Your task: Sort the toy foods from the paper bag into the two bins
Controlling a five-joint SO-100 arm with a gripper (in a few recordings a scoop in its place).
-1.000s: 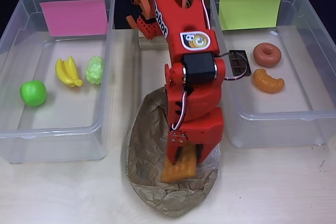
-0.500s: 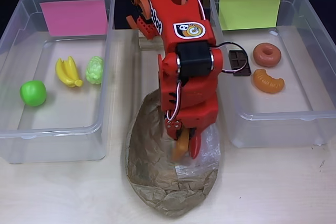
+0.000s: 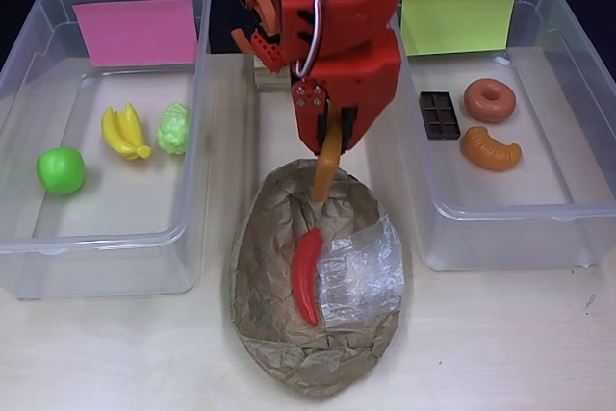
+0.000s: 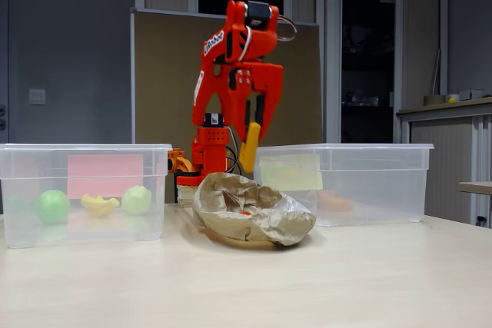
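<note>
Now the red gripper (image 3: 327, 156), fingers clenched on the orange waffle-patterned plastic toy (image 3: 328, 163) hanging long-axis down, hovers over the crumpled brown paper bag's (image 3: 279, 334) far end, the clear yellow-green-labelled tub (image 3: 500, 228) lying toward the counter's right edge.

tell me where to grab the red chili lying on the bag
Take the red chili across its thicker middle, coming straight down from above. It lies flat and lengthwise on the paper bag, beside the clear window patch, so its narrow sides are free. The claw is holding the waffle.
</note>
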